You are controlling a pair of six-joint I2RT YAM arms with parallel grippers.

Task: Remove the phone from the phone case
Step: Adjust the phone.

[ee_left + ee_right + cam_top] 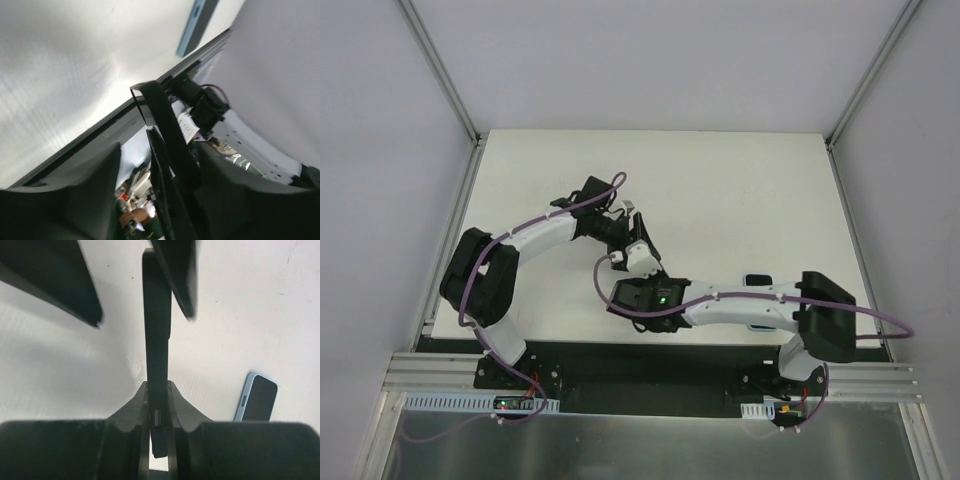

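Note:
My right gripper (157,390) is shut on the phone (156,330), a thin black slab held on edge above the white table, with a side button showing between the pads. My left gripper (160,167) is open around the slab's far end (165,125). Its fingers (55,285) stand on either side; one is near or against the slab, the other well apart. In the top view the two grippers, left (623,228) and right (638,262), meet mid-table. The pale blue phone case (256,399) lies flat on the table under the right arm (757,281), its face dark. It also shows in the left wrist view (196,22).
The white table (720,180) is enclosed by pale walls on three sides. A metal rail (650,385) with the arm bases runs along the near edge. The right forearm (740,305) stretches across the front of the table, passing over the case.

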